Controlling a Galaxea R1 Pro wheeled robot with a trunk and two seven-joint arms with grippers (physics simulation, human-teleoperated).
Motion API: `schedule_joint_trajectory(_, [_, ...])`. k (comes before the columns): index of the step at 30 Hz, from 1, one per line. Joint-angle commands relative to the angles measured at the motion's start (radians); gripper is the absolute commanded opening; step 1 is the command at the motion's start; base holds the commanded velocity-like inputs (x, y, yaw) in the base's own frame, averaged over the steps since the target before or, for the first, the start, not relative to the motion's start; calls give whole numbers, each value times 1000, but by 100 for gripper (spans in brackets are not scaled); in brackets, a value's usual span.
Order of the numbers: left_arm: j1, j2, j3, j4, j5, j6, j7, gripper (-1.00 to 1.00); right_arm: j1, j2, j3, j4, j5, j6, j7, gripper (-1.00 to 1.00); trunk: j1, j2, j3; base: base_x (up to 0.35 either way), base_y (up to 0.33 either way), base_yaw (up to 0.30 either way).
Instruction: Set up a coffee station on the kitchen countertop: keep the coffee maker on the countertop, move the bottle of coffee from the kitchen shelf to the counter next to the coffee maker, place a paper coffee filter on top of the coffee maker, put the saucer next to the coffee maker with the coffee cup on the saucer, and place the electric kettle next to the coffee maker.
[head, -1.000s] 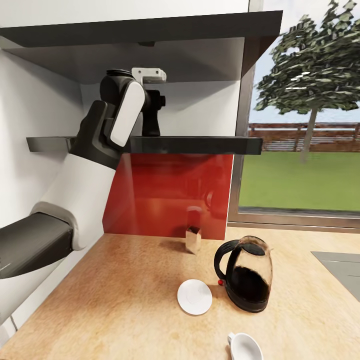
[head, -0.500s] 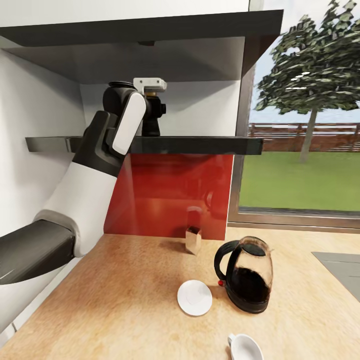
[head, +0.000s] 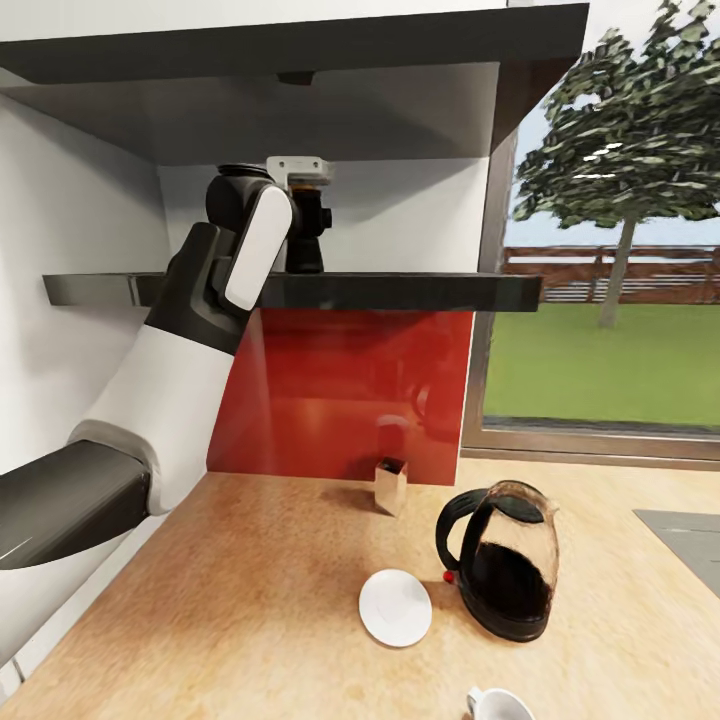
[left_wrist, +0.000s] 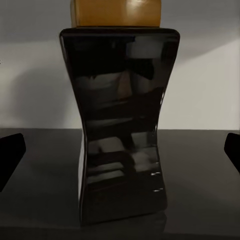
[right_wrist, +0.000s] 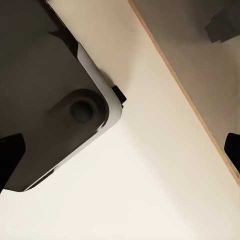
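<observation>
The coffee bottle (left_wrist: 122, 125), dark and glossy with a narrow waist and an amber cap, stands upright on the dark kitchen shelf (head: 400, 290). My left gripper (head: 306, 222) is raised to the shelf and open. Its fingertips (left_wrist: 10, 155) stand wide to either side of the bottle, apart from it. On the wooden countertop (head: 230, 600) sit a glass electric kettle (head: 503, 565) with a black handle, a white saucer (head: 395, 607) to its left, and a white coffee cup (head: 497, 705) cut off by the picture's lower edge. My right gripper (right_wrist: 120, 155) hangs open and holds nothing.
A small tan box (head: 391, 485) stands against the red backsplash (head: 340, 390). A window (head: 610, 250) is on the right, and a grey inset (head: 690, 535) lies in the counter's right edge. The right wrist view looks down on my dark base (right_wrist: 45, 90) and pale floor (right_wrist: 150, 190).
My left gripper dropped slightly at the shelf and closed in on the bottle, then held still. The camera shifted, sliding the counter items down and right in the picture.
</observation>
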Motion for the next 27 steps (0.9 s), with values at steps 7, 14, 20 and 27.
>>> schedule_joint_trajectory(7, [-1, 0, -1, 0, 10, 2, 10, 100, -2, 0, 0, 3, 2, -6, 1, 100, 0, -2, -2, 19, 43, 0])
schedule_joint_trajectory(14, [-1, 0, -1, 0, 10, 2, 9, 100, -2, 0, 0, 3, 2, -6, 1, 100, 0, -2, -2, 6, 13, 0])
schedule_joint_trajectory(20, [-1, 0, -1, 0, 10, 2, 9, 100, -2, 0, 0, 3, 2, -6, 1, 100, 0, -2, -2, 0, 1, 0])
schedule_joint_trajectory(27, [-1, 0, -1, 1, 10, 2, 9, 100, 12, 0, 0, 4, 109, -6, 1, 100, 0, -2, -2, 0, 0, 0])
